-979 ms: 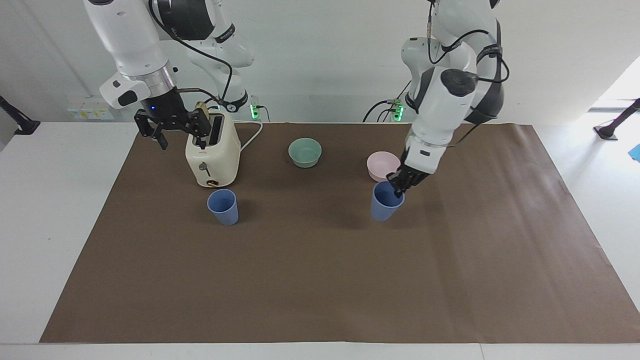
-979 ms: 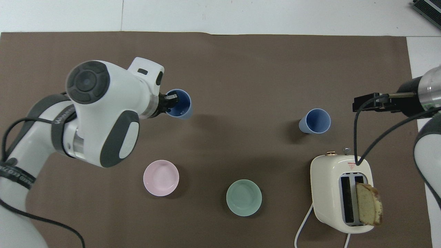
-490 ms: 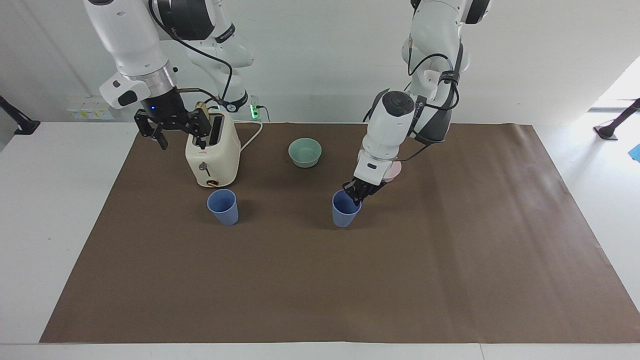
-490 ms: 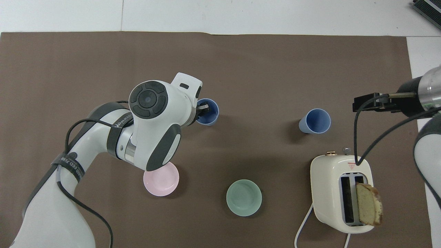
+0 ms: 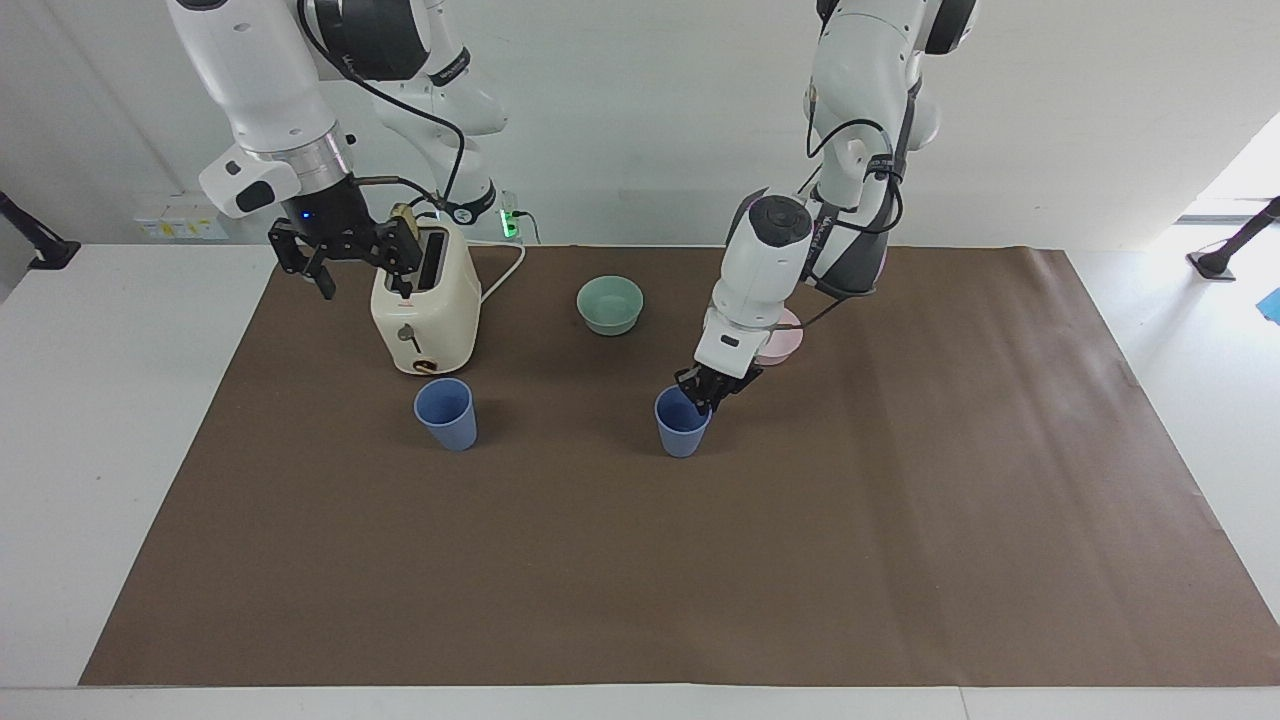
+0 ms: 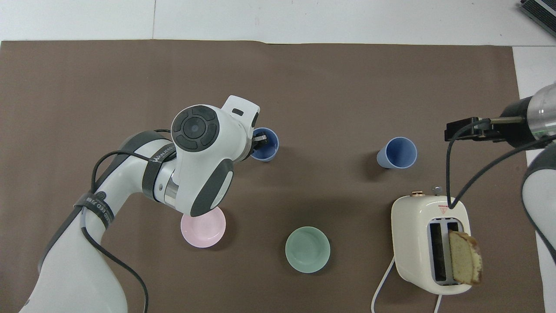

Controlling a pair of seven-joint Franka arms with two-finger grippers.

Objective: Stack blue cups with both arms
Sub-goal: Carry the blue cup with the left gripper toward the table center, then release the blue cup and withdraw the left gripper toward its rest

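My left gripper (image 5: pixel 706 392) is opening on the rim of one blue cup (image 5: pixel 682 428), one finger inside it. The cup is upright, low at the brown mat's middle; I cannot tell if it touches the mat. In the overhead view the left gripper (image 6: pixel 259 140) shows at this cup's (image 6: pixel 266 148) rim, partly hidden by the wrist. The other blue cup (image 5: pixel 446 413) stands upright on the mat, just farther from the robots than the toaster; it also shows in the overhead view (image 6: pixel 398 152). My right gripper (image 5: pixel 366 288) waits open and empty, raised beside the toaster's top (image 6: pixel 467 129).
A cream toaster (image 5: pixel 425 310) with a bread slice (image 6: pixel 464 263) in one slot stands toward the right arm's end. A pale green bowl (image 5: pixel 610 304) and a pink bowl (image 6: pixel 203 226), partly under the left arm, lie nearer the robots than the cups. A brown mat (image 5: pixel 640 570) covers the table.
My left arm has carried its blue cup toward the other cup, from beside the pink bowl to the mat's middle, and lowered it. The right arm has not moved.
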